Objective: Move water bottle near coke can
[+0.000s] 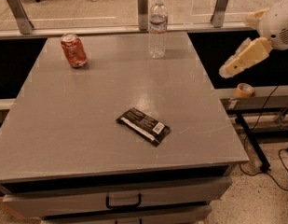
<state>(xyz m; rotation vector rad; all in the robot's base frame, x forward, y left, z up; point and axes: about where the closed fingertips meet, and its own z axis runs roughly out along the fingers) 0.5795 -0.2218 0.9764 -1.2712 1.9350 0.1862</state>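
Note:
The water bottle (158, 28) is a tall clear plastic bottle with a white cap and a thin label band. It stands upright at the far edge of the grey table (87, 125), right of centre. The coke can (73, 50) is red with a silver top and stands at the far left of the table, well apart from the bottle. My gripper (227, 70) is a cream-coloured piece on the arm at the right. It hangs in the air beyond the table's right edge, right of the bottle and a little nearer than it. It holds nothing.
A flat black snack wrapper (143, 125) lies near the middle of the table. A railing with metal posts (142, 6) runs behind the far edge. A roll of tape (245, 89) sits on a ledge at the right. Drawers with a handle (123, 202) are below the front edge.

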